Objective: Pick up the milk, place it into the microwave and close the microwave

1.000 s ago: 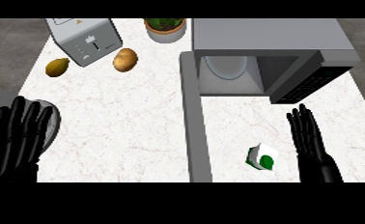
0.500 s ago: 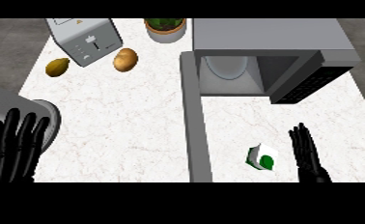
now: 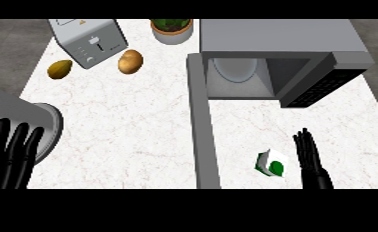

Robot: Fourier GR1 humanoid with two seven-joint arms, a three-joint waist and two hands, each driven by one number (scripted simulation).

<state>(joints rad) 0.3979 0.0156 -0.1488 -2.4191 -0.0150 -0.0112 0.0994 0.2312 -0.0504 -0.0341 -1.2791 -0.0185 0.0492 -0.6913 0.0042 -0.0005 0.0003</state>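
Right black hand [image 3: 310, 158] sits at the near edge, fingers straight and apart, just beside the small white milk carton with green markings [image 3: 271, 164] on the white marble desk [image 3: 140, 116]. Beyond, the grey microwave [image 3: 280, 51] gapes open.

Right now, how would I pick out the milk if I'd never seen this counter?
Start at the grey microwave with its door swung open. In front of it, near the counter's front edge, sits the milk, just left of the right hand. It is the only small white carton, with green markings.
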